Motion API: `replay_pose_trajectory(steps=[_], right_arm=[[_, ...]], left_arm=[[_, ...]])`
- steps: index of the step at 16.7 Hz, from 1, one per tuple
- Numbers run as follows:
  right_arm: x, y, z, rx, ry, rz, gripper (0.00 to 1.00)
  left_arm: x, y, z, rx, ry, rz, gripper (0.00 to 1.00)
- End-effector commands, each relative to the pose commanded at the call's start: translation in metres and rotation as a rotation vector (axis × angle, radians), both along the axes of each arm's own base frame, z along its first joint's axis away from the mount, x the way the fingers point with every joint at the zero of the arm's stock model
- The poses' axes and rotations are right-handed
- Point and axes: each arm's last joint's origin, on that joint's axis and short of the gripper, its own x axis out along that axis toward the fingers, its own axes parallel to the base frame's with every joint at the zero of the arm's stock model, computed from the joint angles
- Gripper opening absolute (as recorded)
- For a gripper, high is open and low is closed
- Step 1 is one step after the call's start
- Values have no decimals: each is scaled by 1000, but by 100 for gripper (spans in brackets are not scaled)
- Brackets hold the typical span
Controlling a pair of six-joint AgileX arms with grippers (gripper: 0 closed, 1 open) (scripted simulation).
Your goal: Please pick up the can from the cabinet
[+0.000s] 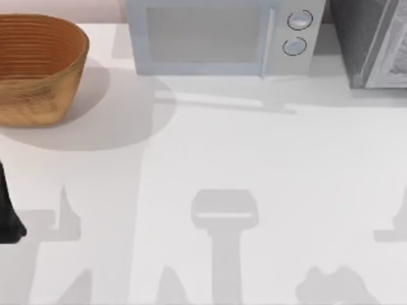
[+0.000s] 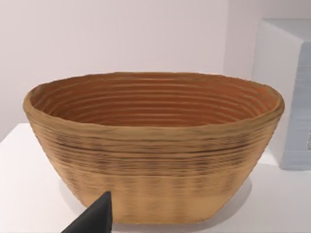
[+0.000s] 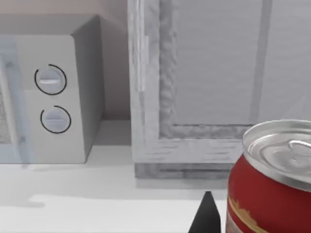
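- The can (image 3: pixel 272 184), red with a silver top, stands on the table just in front of the cabinet (image 3: pixel 194 97) — close to the right wrist camera.
- Right gripper: jaw state can't be told; approach level, pads around the can's middle — squeeze gently.

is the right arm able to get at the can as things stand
Probably yes: in the right wrist view the red can stands close before the right gripper's fingertip, in front of the cabinet, nothing between.
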Motion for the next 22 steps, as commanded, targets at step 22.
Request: replay_pose_trajectory(steps=[22], right_arm=[[181,-87,34,7,-22,511,0]], left_arm=[[0,0,0,0,0,0,100]])
